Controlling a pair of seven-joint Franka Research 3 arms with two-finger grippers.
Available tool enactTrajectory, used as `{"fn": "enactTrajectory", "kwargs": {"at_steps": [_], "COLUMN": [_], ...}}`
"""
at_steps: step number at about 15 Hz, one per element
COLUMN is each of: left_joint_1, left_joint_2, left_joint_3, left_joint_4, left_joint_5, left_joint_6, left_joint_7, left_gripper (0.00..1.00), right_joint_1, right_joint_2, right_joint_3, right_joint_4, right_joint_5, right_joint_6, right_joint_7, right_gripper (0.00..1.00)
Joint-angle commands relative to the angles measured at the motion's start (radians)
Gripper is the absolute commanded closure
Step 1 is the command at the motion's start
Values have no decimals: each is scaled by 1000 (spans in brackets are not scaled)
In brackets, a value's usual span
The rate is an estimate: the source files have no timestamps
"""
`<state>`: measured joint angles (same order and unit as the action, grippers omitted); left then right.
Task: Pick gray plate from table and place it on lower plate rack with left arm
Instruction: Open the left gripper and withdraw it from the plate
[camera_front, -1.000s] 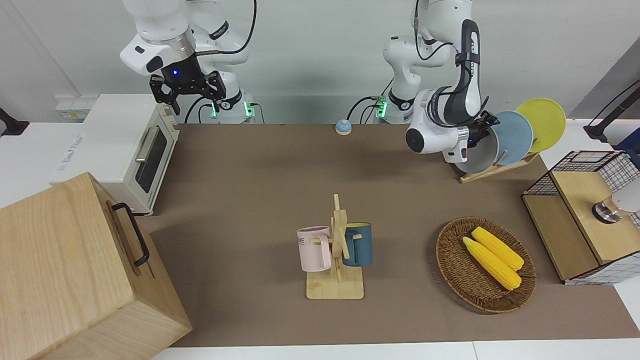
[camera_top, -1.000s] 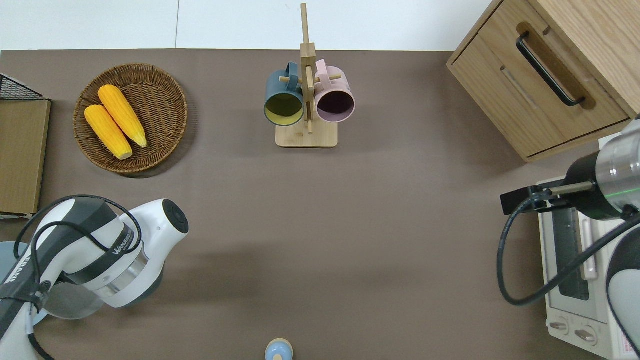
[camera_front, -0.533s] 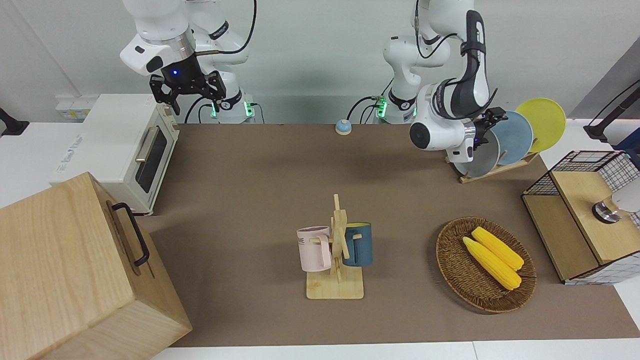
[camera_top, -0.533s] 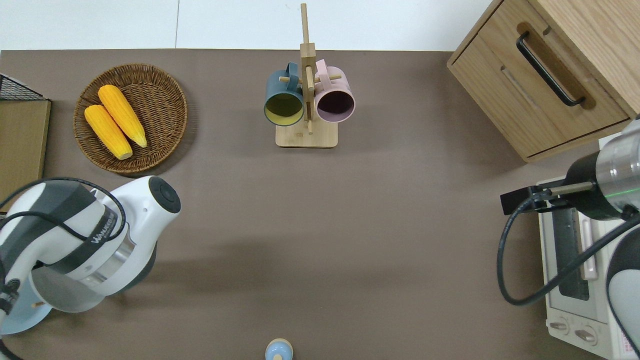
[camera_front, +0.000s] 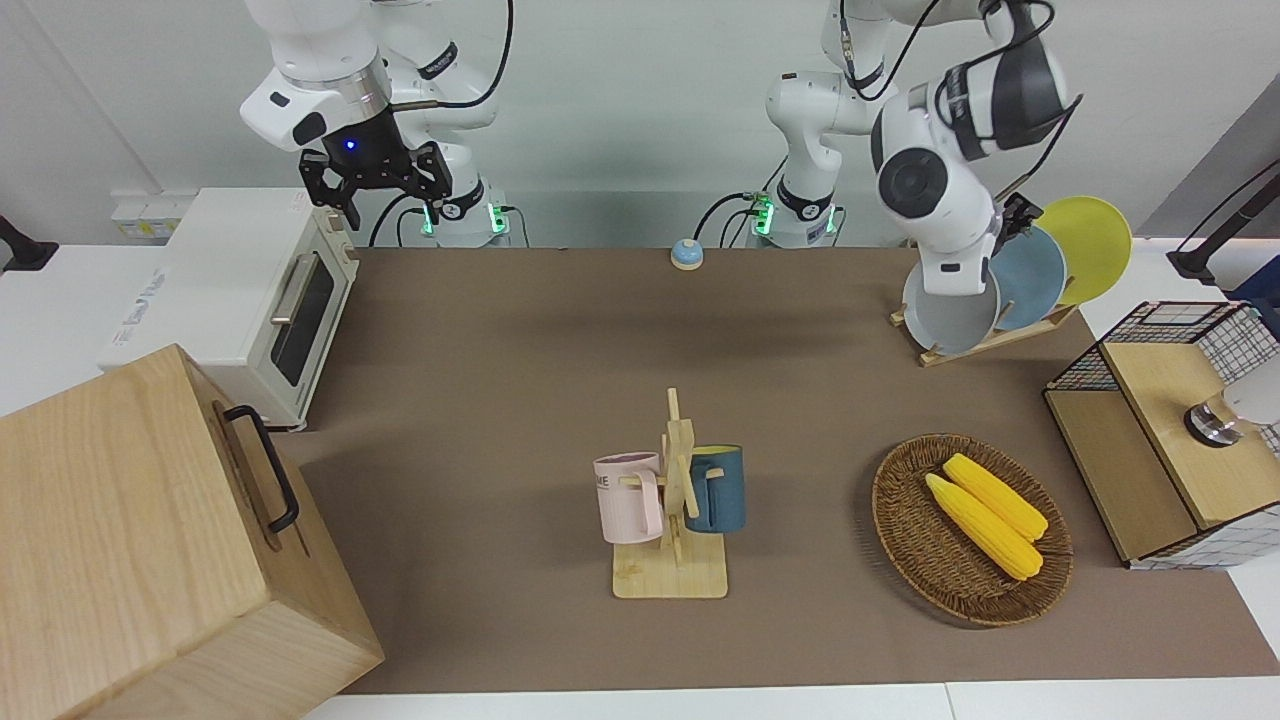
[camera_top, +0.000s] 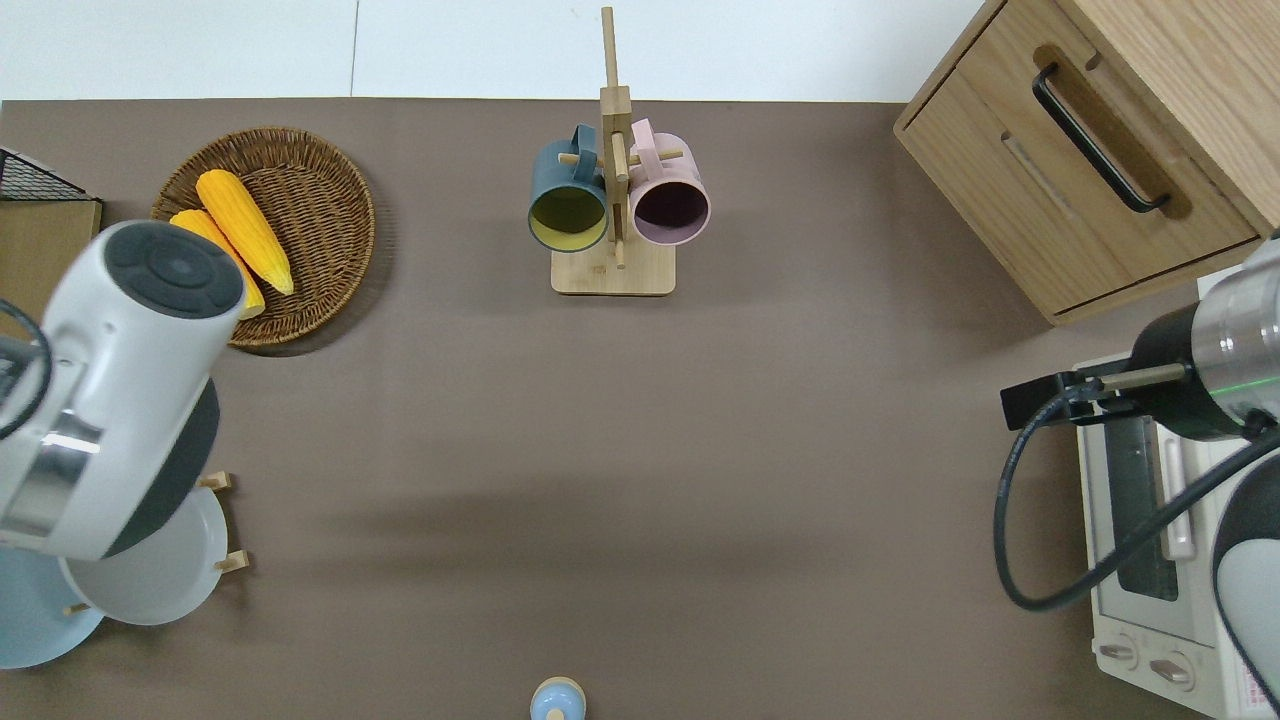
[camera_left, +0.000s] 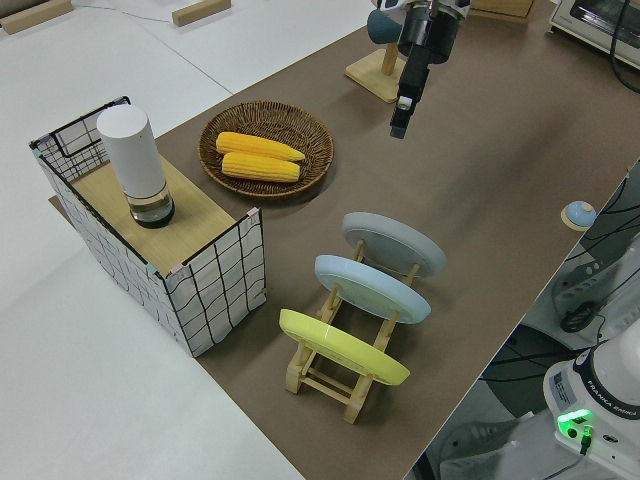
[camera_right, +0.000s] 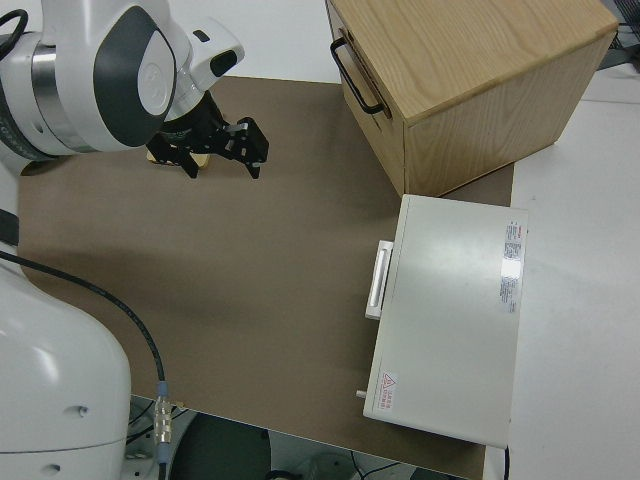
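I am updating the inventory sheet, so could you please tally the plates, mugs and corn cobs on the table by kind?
Plates: 3, gray, blue, yellow, all in the rack
Mugs: 2, pink and dark blue, on the stand
Corn cobs: 2, in the basket
Total: 7

A broad bare strip of the bench (camera_top: 700, 450) ran through mid-frame overhead. The mug stand (camera_top: 612, 200) blocked the upper centre, the corn basket (camera_top: 320, 200) the upper left, the wooden cabinet (camera_top: 1080, 150) and oven (camera_top: 1150, 560) the right edge.
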<state>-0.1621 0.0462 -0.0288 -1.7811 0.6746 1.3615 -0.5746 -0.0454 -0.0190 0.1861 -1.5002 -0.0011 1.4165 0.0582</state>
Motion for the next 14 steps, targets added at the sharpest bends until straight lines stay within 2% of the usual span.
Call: {"fn": "enactTrajectory", "kwargs": {"at_steps": [1, 6, 11, 14], "left_joint_1": [9, 7, 3, -7], "left_joint_2": [4, -6, -61, -97], "left_joint_3": [35, 63, 59, 41], "left_joint_4": [182, 295, 298, 273], "left_joint_5": [-226, -530, -711, -725], "left_joint_6": [-24, -22, -10, 2], "left_joint_7": [149, 246, 262, 283], "left_gripper": [0, 0, 0, 0], "right_joint_1": [-10, -10, -10, -10], "right_joint_2": [-2, -2, -2, -2], "right_joint_3": [6, 6, 6, 6], "right_joint_4": [6, 6, 6, 6], "right_joint_5": [10, 10, 10, 10], "right_joint_6": [-14, -14, -14, -14], "right_joint_7": [0, 0, 0, 0], "right_gripper": [11, 11, 11, 11]}}
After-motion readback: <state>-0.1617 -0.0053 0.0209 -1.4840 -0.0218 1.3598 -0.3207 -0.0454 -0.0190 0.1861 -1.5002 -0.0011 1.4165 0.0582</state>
